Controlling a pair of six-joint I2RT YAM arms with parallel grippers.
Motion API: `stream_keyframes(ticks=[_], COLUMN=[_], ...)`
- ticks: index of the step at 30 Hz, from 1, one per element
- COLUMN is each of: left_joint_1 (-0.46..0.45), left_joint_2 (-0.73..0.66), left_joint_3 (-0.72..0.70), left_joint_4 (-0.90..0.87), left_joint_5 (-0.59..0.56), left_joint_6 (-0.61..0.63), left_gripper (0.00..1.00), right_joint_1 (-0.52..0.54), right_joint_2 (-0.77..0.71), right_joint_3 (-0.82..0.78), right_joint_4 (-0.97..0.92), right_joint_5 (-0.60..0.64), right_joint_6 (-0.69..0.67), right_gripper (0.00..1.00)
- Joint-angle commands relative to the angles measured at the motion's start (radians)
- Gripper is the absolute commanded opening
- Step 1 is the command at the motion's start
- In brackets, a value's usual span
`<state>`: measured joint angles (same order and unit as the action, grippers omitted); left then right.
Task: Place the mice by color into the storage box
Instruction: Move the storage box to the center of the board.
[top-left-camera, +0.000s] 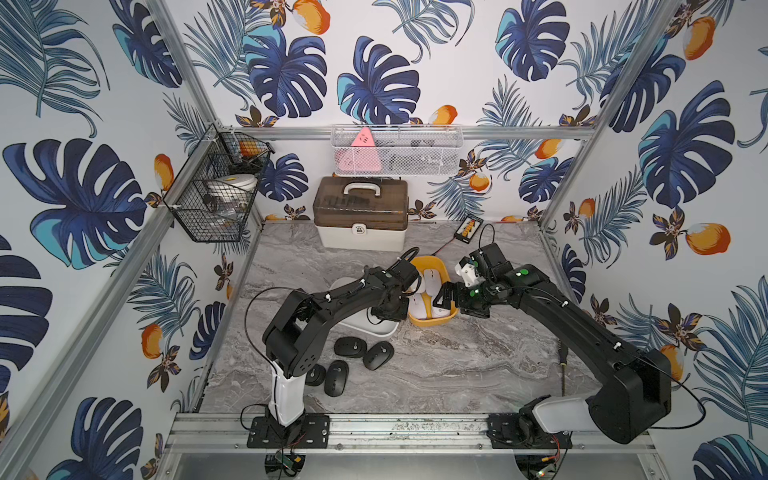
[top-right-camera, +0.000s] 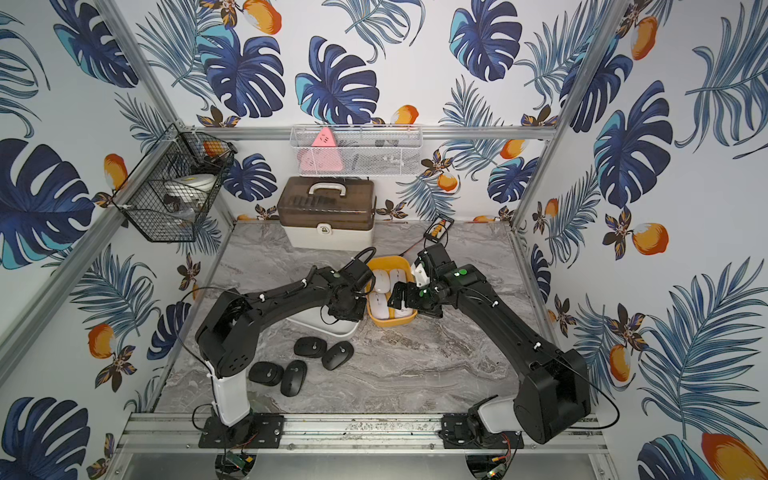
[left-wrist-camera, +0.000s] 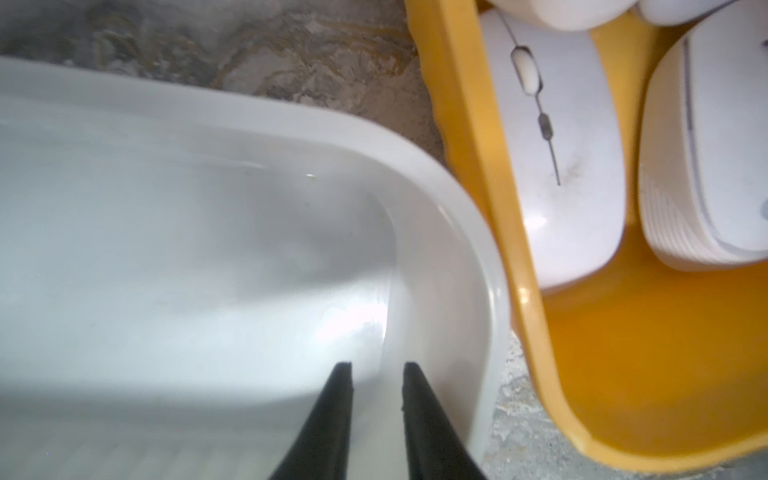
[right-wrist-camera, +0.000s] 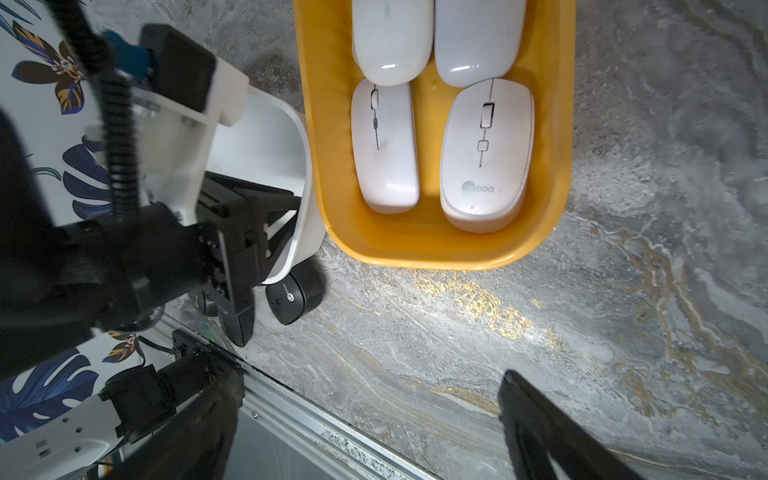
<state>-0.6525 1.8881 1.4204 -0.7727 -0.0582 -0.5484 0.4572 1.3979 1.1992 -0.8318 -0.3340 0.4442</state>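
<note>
Near the middle of the marble table (top-left-camera: 478, 365) a yellow storage bin (top-left-camera: 432, 261) stands with a white storage bin (top-left-camera: 376, 329) at its 9 o'clock. The white bin's short end faces the yellow bin's long side, and in the left wrist view the rims look to be touching. All four white mice (right-wrist-camera: 384, 145) lie inside the yellow bin in two rows of two, scroll wheels up, the far pair overlapping the near pair's front ends. The white bin holds nothing that can be seen. The four black mice (top-left-camera: 349, 346) lie on the bare table at about 6 to 7 o'clock from the white bin. Two sit close together just off its near rim, and two more are nearer the left arm's base, one partly hidden behind that arm in a top view. The left gripper (left-wrist-camera: 376, 370) hangs over the white bin's interior at the end nearest the yellow bin, its black fingers (left-wrist-camera: 328, 415) slightly parted and empty. The right gripper (top-left-camera: 444, 298) hovers above the yellow bin's 3 o'clock side, spread wide and holding nothing; its wrist view shows one finger (right-wrist-camera: 540, 415) over bare table. A lidded case (top-left-camera: 360, 216) sits at the table's 12 o'clock edge.
</note>
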Motion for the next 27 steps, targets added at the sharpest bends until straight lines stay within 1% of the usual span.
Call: stream_keyframes(ticks=[1,2,4,6,7,10,12,15,17,23,27], left_joint_1=[0.026,0.042,0.103,0.186,0.241,0.358,0.441,0.530,0.548,0.548,0.547], left_joint_2=[-0.067,-0.096,-0.193,-0.291,-0.340,-0.435,-0.467,-0.491,-0.475,-0.372,-0.284], left_joint_3=[0.032,0.033,-0.004,-0.075,-0.122,-0.216,-0.289,-0.376,-0.401,-0.415,-0.378], left_joint_4=[-0.081,-0.100,-0.125,-0.138,-0.150,-0.200,-0.206,-0.183,-0.161,-0.075,-0.034], left_joint_5=[-0.046,-0.046,-0.007,0.038,0.057,0.051,0.072,0.108,0.114,0.101,0.048], left_joint_6=[-0.009,-0.023,-0.070,-0.116,-0.133,-0.151,-0.152,-0.161,-0.158,-0.158,-0.127], left_gripper=[0.39,0.43,0.45,0.43,0.39,0.27,0.19,0.11,0.09,0.08,0.08], right_joint_1=[0.001,0.001,0.001,0.000,0.000,-0.003,-0.003,-0.004,-0.004,-0.006,-0.008], right_joint_2=[0.006,0.008,0.011,0.010,0.009,0.010,0.014,0.029,0.037,0.041,0.033], right_joint_3=[0.003,0.006,0.011,0.011,0.010,0.004,0.004,0.021,0.032,0.036,0.020], right_joint_4=[0.001,-0.002,-0.010,-0.012,-0.012,-0.002,0.009,-0.001,-0.009,-0.013,-0.010], right_joint_5=[0.003,0.005,0.009,0.014,0.014,0.009,0.000,-0.007,-0.007,-0.009,-0.003], right_joint_6=[-0.005,-0.005,-0.010,-0.014,-0.015,-0.013,-0.011,-0.021,-0.030,-0.036,-0.042], right_gripper=[0.98,0.98,0.98,0.98,0.98,0.98,0.98,0.98,0.98,0.98,0.98])
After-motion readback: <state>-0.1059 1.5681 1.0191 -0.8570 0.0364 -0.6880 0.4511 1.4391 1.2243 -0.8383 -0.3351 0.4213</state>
